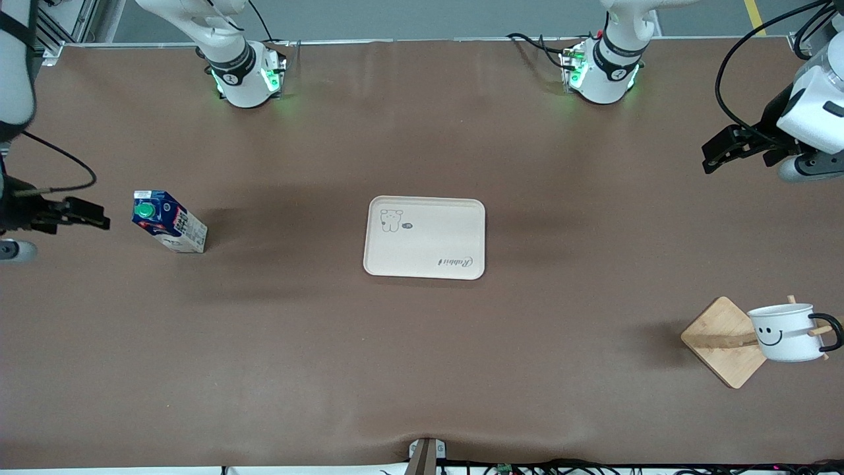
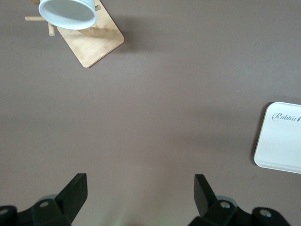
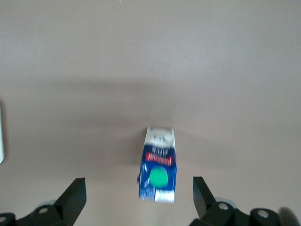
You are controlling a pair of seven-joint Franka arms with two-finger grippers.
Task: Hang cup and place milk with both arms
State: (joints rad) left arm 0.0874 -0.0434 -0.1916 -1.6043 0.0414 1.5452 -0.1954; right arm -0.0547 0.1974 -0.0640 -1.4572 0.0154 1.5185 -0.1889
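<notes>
The white cup with a smiley face hangs by its black handle on a peg of a wooden rack at the left arm's end of the table. It also shows in the left wrist view. The blue milk carton with a green cap stands upright on the table at the right arm's end. My right gripper is open and empty, over the table beside the milk, which shows between its spread fingers. My left gripper is open and empty over bare table, apart from the cup.
A cream tray lies flat in the middle of the table; its edge shows in the left wrist view. The rack's square wooden base sits near the table's edge at the left arm's end. Brown tabletop lies between the tray and each object.
</notes>
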